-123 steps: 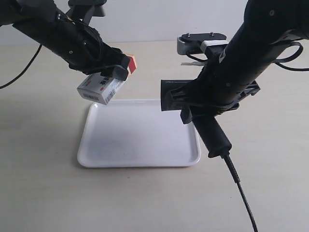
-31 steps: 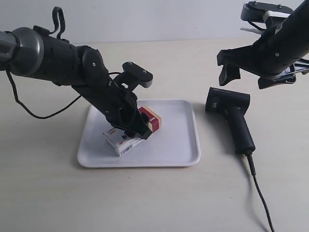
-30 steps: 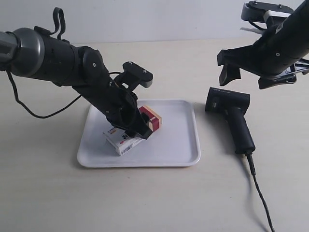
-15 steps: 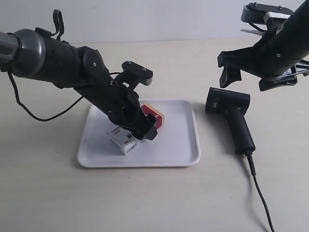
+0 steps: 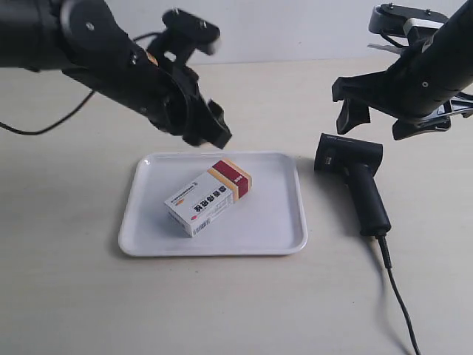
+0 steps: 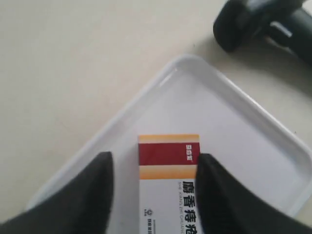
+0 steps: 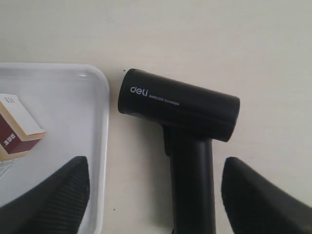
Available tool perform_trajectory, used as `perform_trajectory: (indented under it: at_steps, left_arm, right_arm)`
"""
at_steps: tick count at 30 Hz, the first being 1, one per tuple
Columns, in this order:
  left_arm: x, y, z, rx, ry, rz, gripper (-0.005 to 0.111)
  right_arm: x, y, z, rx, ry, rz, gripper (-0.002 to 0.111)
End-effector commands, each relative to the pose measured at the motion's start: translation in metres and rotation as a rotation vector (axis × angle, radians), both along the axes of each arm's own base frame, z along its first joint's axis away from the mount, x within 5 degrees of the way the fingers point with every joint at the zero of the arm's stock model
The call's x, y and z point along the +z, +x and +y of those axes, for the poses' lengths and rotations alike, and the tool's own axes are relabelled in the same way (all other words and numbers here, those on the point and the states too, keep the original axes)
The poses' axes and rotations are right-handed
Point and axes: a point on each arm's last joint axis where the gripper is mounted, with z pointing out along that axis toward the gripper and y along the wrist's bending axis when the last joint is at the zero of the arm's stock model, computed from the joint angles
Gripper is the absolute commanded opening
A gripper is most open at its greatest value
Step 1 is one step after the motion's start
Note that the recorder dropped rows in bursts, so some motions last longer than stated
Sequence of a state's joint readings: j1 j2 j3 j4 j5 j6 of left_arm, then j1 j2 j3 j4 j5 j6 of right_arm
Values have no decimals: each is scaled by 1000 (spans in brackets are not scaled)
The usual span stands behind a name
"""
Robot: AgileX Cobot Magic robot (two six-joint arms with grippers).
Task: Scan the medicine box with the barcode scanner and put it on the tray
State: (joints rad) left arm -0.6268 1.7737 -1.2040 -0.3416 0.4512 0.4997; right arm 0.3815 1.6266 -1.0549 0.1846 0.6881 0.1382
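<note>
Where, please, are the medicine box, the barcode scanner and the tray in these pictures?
medicine box [image 5: 209, 196]: exterior view, middle of its top face.
barcode scanner [image 7: 178, 105]: right wrist view, side of its head.
tray [image 5: 277, 211]: exterior view, bare floor beside the box.

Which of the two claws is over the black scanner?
The right gripper, open above the barcode scanner. The left gripper is instead above the medicine box lying in the tray.
</note>
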Motion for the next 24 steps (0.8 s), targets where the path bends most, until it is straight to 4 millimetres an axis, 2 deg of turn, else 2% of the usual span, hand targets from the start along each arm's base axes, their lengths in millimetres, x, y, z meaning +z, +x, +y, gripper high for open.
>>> perform_trajectory:
  at_steps: [1, 2, 8, 12, 17, 21, 24]
  left_arm:
    - [57, -14, 17, 38, -57, -131, 9]
    - [69, -19, 21, 37, -69, -165, 0]
    - [126, -41, 54, 120, -161, -263, 0]
    - [155, -56, 88, 219, -207, -275, 0]
    - [176, -85, 120, 272, -224, -299, 0]
    - [174, -117, 137, 282, -268, -367, 0]
    - [157, -139, 148, 295, -289, -375, 0]
  right_arm:
    - [4, 1, -1, -16, 26, -18, 53]
    - [4, 1, -1, -16, 26, -20, 46]
    - [8, 0, 0, 32, 29, -44, 1]
    - [31, -8, 0, 80, 77, -117, 0]
    - [71, -29, -6, 98, 128, -245, 0]
    - [96, -54, -18, 96, 158, -398, 0]
    - [103, -78, -29, 90, 178, -486, 0]
